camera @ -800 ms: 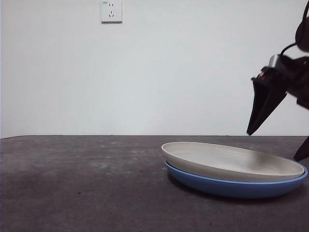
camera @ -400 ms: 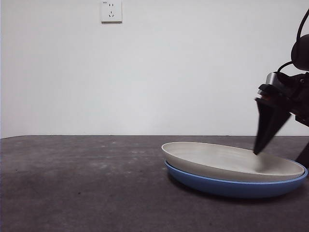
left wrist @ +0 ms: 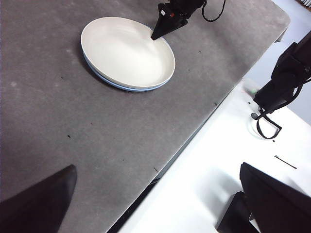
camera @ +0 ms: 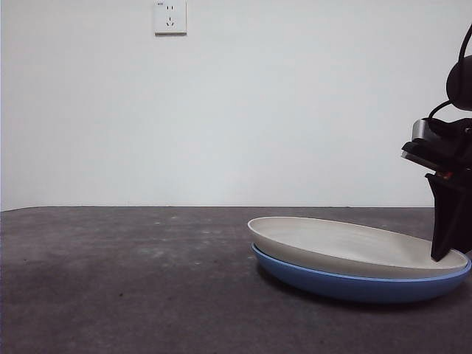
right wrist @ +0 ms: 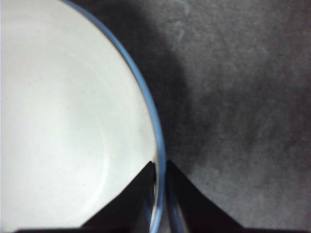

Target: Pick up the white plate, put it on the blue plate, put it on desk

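The white plate (camera: 346, 243) lies nested in the blue plate (camera: 354, 286) on the desk (camera: 110, 280), right of centre in the front view. My right gripper (camera: 442, 254) has come down on the stack's right edge. In the right wrist view its jaws (right wrist: 160, 167) stand close together astride the rim, one over the white plate (right wrist: 63, 121) and one outside the blue plate's edge (right wrist: 154, 116). The left wrist view shows both plates (left wrist: 126, 51) from afar with the right gripper (left wrist: 154, 36) at their rim. My left gripper (left wrist: 158, 201) hangs open, well away over the desk's edge.
A wall socket (camera: 169, 16) sits high on the white wall behind. The desk's edge (left wrist: 194, 136) runs diagonally in the left wrist view, with a white floor and a black stand with cables (left wrist: 282, 82) beyond it.
The right gripper has dropped from above the plates and moved right, down onto the right rim of the stack. The plates have not moved.
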Robot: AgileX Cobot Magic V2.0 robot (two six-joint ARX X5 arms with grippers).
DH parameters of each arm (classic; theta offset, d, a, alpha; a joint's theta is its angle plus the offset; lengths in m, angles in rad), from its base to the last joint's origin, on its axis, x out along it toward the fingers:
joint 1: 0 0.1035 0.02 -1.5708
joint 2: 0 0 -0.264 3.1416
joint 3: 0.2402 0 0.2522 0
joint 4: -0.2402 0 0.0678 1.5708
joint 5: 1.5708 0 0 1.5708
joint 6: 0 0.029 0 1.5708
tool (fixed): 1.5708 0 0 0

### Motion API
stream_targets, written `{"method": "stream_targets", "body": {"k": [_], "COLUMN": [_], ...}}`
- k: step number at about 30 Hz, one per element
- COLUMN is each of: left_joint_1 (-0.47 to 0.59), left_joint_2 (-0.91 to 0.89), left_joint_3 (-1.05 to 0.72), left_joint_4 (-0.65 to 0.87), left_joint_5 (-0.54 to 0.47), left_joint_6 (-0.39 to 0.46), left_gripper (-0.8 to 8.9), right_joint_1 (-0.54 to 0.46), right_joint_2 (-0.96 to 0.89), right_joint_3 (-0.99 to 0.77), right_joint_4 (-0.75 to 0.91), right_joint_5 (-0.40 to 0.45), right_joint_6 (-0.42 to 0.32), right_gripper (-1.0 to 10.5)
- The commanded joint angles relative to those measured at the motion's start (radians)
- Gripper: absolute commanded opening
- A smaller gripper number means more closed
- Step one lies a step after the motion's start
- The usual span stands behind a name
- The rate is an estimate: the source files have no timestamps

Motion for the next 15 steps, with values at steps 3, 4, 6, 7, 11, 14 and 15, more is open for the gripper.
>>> {"method": "stream_targets", "body": {"k": [3,4,6,7,11,14,15], "left_joint_1": [-0.006,-0.006,-0.006,-0.006,-0.006,-0.006,-0.006], "left_joint_2": [0.002,0.002,0.002,0.002,0.002,0.002,0.002], "left_joint_3": [0.008,0.008,0.008,0.008,0.008,0.008,0.008], "left_joint_4": [0.008,0.007,0.007,0.007,0.007,0.007,0.007], "left_joint_5": [-0.001,-0.001,-0.001,-0.001,-0.001,-0.001,-0.001], "left_joint_6": [-0.006,-0.006,-0.006,-0.006,-0.006,-0.006,-0.006], "left_gripper": [5.63,5.63,5.63,5.63,5.63,5.63,5.63], "right_joint_1": [-0.002,-0.002,-0.004,-0.004,0.002,0.018,0.025], "right_joint_2": [0.016,0.016,0.014,0.011,-0.015,-0.025,-0.025], "right_joint_3": [0.006,0.009,0.021,0.031,0.073,0.112,0.124], "right_joint_4": [-0.008,-0.008,-0.020,-0.031,-0.061,-0.083,-0.091], "right_joint_5": [0.005,0.002,-0.004,-0.013,-0.044,-0.064,-0.063], "right_joint_6": [-0.006,-0.006,-0.004,-0.005,0.009,0.036,0.043], "right_gripper": [0.1,0.1,0.1,0.1,0.1,0.1,0.1]}}
